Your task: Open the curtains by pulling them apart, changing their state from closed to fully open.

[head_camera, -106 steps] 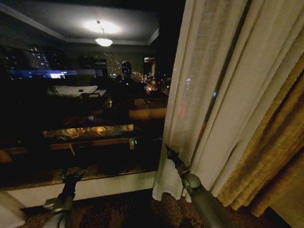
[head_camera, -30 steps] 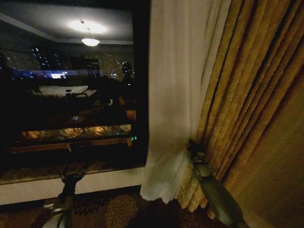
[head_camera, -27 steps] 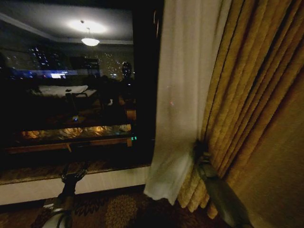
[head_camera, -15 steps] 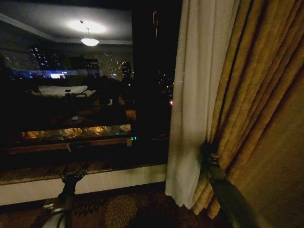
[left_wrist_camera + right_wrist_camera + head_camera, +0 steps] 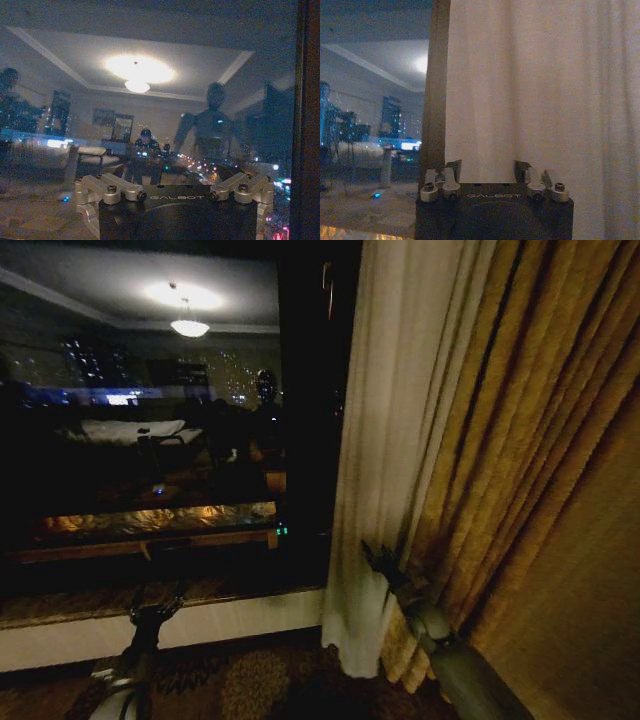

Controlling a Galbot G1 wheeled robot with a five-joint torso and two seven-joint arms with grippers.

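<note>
Sheer curtain (image 5: 385, 420) gathered aside; window glass (image 5: 150, 440) exposed.
Right gripper (image 5: 378, 560), fingers parted, against the curtain's lower part; yellow drape (image 5: 530, 490) just beyond. Left gripper (image 5: 155, 602) low, parted, holding nothing.

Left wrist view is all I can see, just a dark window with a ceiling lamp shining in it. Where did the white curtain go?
Observer: In the head view, the sheer curtain hangs bunched at the right side of the window, against the golden drape.
Operator: Is my other hand holding it?
Observer: No. The right gripper is low down beside the curtain. The right wrist view shows its fingers apart with nothing between them.
Operator: And my left one?
Observer: The left gripper sits low by the window sill, open and away from the curtain.
</note>
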